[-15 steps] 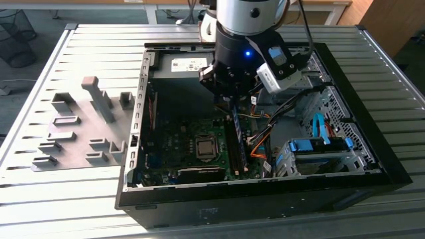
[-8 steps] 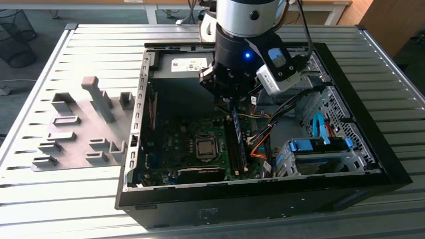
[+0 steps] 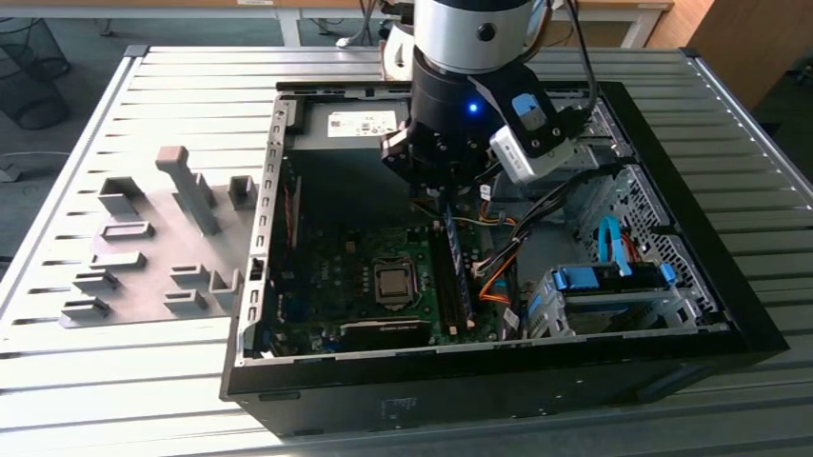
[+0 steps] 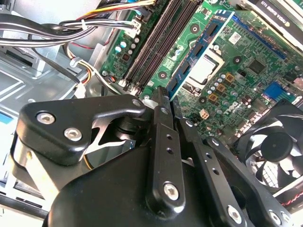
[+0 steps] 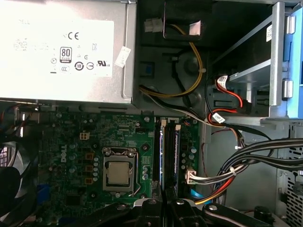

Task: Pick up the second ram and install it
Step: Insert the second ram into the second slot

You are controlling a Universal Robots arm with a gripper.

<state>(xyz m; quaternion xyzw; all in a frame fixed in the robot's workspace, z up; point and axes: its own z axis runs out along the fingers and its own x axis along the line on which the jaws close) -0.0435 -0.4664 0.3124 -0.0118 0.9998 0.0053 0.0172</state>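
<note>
At centre of the exterior view, the ram (image 3: 458, 281) stands in its slot beneath the gripper (image 3: 445, 202), which is closed on it. Off-centre pressure could leave one end unlatched or crack it.

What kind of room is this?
Probably a workshop or lab. An open black computer case sits on a ribbed grey metal table, with grey plastic holder blocks beside it and desk legs behind.

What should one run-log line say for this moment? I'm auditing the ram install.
tool: shut on second ram | position: at memory slots beside processor socket | seating: cannot tell
</note>
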